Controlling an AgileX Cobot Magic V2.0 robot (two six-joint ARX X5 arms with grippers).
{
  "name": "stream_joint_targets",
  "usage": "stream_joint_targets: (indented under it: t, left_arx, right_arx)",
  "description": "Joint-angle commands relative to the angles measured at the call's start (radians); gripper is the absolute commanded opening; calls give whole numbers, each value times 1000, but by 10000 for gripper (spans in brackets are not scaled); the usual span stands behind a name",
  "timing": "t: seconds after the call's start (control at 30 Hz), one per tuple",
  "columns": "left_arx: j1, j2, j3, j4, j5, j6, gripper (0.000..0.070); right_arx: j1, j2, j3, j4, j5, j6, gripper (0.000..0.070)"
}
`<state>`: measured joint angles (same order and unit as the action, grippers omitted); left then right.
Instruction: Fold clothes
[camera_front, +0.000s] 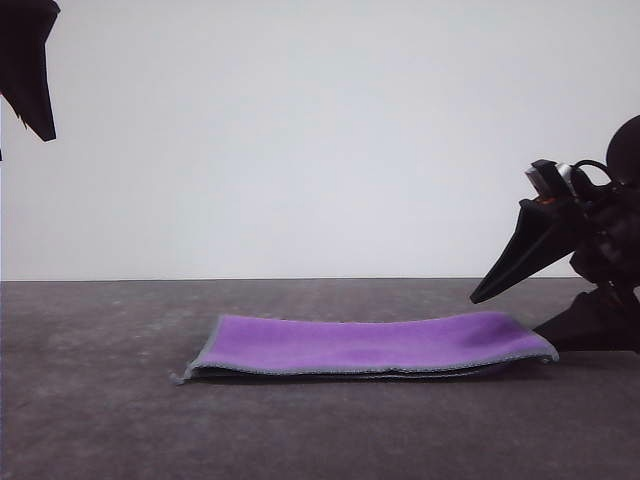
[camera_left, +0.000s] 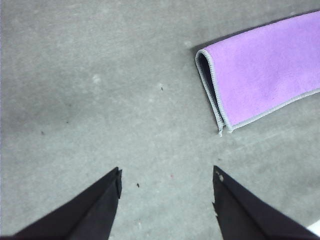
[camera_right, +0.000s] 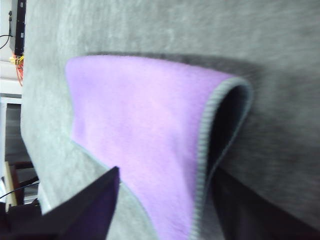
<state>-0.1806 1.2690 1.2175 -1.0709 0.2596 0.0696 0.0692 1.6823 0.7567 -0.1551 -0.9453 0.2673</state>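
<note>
The cloth (camera_front: 370, 345) lies folded in half on the grey table (camera_front: 100, 420), purple face outward, a long flat rectangle with two layers stacked edge on edge. Its surface is soft and finely napped, like microfibre or fleece, matte and bright purple. A light grey stitched hem runs round the border; in the front view it traces the near edge as a thin pale line, with a small loose thread tail at the cloth's left corner. In the left wrist view the cloth (camera_left: 265, 70) shows its folded end, where the dark charcoal inner face is visible inside the loop of the hem. In the right wrist view the cloth (camera_right: 145, 145) opens at one end into a rounded pocket, dark within.

The table is dull, mottled grey and slightly rough, with tiny dark specks. Behind it stands a plain white wall.

The left gripper (camera_left: 167, 182) hovers over bare table beside the cloth's folded end, its black pointed fingers spread apart and holding nothing. The right gripper (camera_front: 530, 305) sits at the cloth's right end, its black tapered fingers parted, the lower one low by the table and the upper raised above the cloth. No writing or label is legible anywhere.
</note>
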Motion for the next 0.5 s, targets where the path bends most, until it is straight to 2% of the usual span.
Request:
stream_joint_targets:
  t: [0.0,0.07,0.2,0.27,0.47]
  left_arx:
    - [-2,11,11,10,-1,-8,354]
    - [-2,11,11,13,-1,-11,354]
    - [-2,11,11,14,0,-11,354]
    - [-2,11,11,14,0,-11,354]
    - [-2,11,11,16,0,-12,354]
  right_arx:
    - [9,23,6,6,0,21,326]
    - [15,24,6,5,1,22,294]
    - [16,24,7,6,3,21,86]
    - [16,24,7,10,3,19,14]
    - [30,24,10,60,-41,44,3]
